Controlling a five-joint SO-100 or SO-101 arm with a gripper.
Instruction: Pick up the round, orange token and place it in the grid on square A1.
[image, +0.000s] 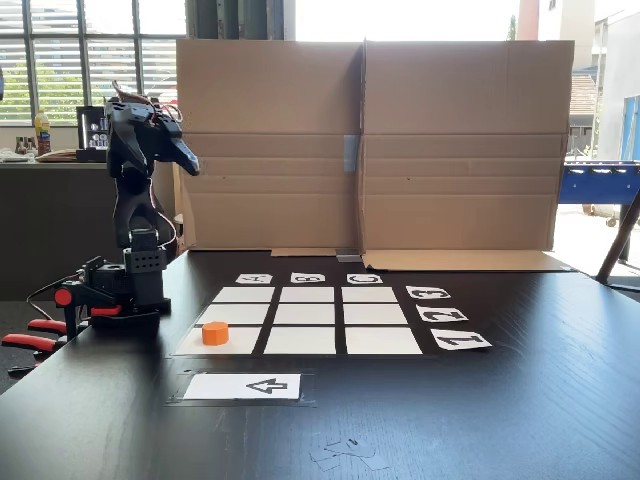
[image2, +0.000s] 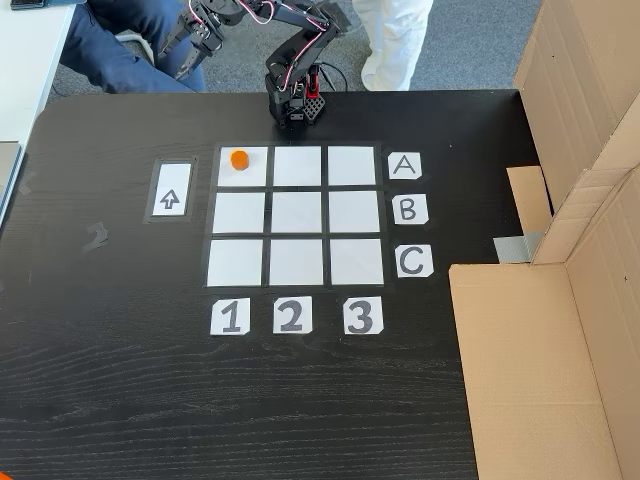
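The round, orange token (image: 215, 333) (image2: 238, 159) stands upright on square A1 (image: 238, 342) (image2: 252, 175), the corner cell of the grid (image: 307, 315) (image2: 297, 213) nearest the arm's base and the arrow card. It sits toward that cell's edge, inside its borders. My gripper (image: 192, 165) (image2: 190, 45) is folded back high above the arm's base, well away from the token, pointing more sideways than down. Its jaws are part open and hold nothing.
A white arrow card (image: 243, 386) (image2: 170, 191) lies beside the grid. Label cards A, B, C (image2: 408, 212) and 1, 2, 3 (image2: 291, 316) line two edges. A cardboard wall (image: 370, 145) stands behind. Red-handled clamps (image: 30, 340) hold the base. A person's legs (image2: 120, 45) are near the table.
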